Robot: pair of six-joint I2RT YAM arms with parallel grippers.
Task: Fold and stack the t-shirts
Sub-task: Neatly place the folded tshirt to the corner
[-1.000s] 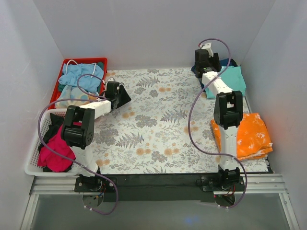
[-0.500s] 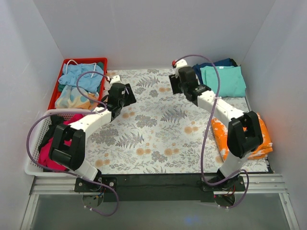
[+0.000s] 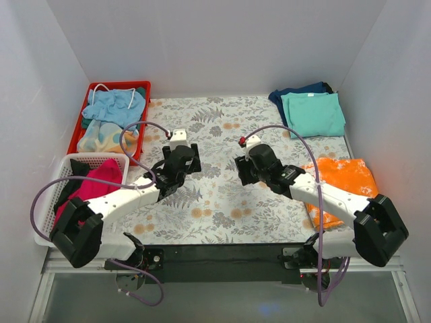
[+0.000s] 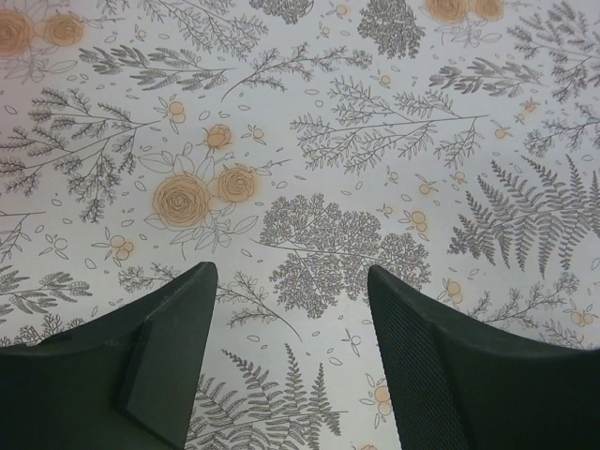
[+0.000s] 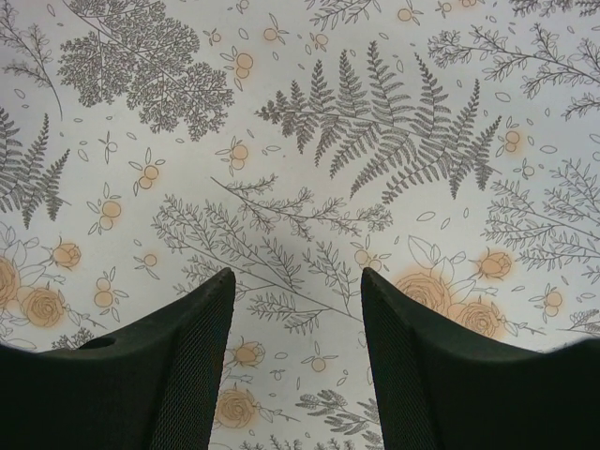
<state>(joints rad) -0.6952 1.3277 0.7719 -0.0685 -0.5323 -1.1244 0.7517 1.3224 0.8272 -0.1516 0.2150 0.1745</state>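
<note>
Left, baskets [image 3: 79, 121]; right, folded t-shirts [image 3: 313, 113]

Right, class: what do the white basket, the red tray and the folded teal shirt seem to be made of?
The white basket looks like moulded plastic: stiff perforated walls. The red tray, likely plastic too: rigid, evenly coloured rim. The teal shirt is soft matte cloth, perhaps cotton: it lies folded flat.
</note>
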